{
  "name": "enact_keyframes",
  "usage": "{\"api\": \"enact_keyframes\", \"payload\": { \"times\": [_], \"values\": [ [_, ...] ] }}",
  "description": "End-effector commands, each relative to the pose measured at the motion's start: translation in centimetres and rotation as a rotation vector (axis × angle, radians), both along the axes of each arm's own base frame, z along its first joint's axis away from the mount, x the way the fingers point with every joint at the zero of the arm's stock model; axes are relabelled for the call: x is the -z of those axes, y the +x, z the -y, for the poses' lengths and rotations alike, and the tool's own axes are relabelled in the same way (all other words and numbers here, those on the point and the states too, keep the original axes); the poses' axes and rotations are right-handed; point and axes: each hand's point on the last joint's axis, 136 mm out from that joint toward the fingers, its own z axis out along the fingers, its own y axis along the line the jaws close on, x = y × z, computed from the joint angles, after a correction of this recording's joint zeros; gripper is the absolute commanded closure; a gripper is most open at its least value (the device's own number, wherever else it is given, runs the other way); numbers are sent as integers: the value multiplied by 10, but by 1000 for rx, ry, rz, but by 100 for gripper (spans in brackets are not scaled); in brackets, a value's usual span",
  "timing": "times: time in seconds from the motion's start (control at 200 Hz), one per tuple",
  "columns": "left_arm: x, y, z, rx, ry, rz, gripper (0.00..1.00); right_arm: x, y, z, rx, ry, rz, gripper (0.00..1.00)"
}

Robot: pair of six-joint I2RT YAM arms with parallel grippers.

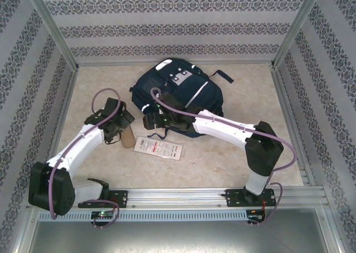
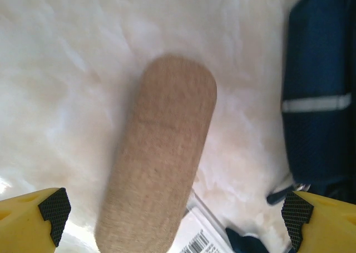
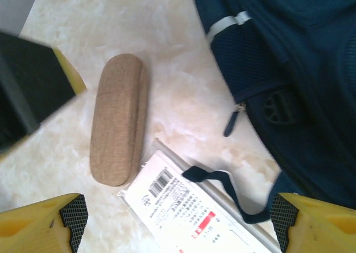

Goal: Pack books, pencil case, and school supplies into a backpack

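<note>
1. Left gripper (image 2: 175, 211): yellow fingers with black pads (image 2: 54, 208), one in each lower corner of its wrist view. Jaws stand wide. It holds nothing. The pads straddle the case and stand clear of it on both sides.

2. Case (image 3: 119, 117): tan, cloth-covered, oblong with rounded ends. It lies flat on the table (image 1: 245, 164), left of the backpack's near-left corner and apart from it. In the left wrist view it is blurred and its near end is cut off by the frame.

3. Right gripper (image 3: 178, 214): jaws wide, pads far apart at the lower corners of its wrist view. It holds nothing and touches nothing. From above it hangs at the backpack's near-left edge.

4. Packet (image 1: 158, 147): white with a barcode and red print, flat on the table just in front of the backpack. One corner comes up against the case's near end; whether they touch cannot be told. The print is too small to read.

5. Backpack (image 1: 178, 94): navy with a white stripe (image 2: 317, 104), at the far middle of the table. A dark strap (image 3: 222, 186) trails from it across the packet. From above, its near part is hidden by the right arm. Whether it is zipped cannot be told.

6. Dark block (image 3: 30, 78): yellow behind it, left of the backpack in the right wrist view. It is cut off and too blurred to name.
</note>
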Motion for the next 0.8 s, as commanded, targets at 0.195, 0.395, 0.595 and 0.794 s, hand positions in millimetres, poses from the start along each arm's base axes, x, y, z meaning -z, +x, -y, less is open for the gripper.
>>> {"api": "enact_keyframes", "payload": {
  "times": [0.195, 0.395, 0.595, 0.794],
  "values": [
    [-49, -19, -61, -43, 88, -8, 0, 23, -9, -64, -72, -59, 11, 18],
    [-71, -26, -72, -51, 82, 11, 0, 53, -7, -96, -84, -147, 31, 20],
    [-73, -39, -71, -54, 57, 24, 0, 72, -3, -114, -76, -212, 58, 23],
    [-71, -49, -72, -58, 55, 27, 0, 103, -3, -127, -92, -254, 19, 20]
  ]
}}
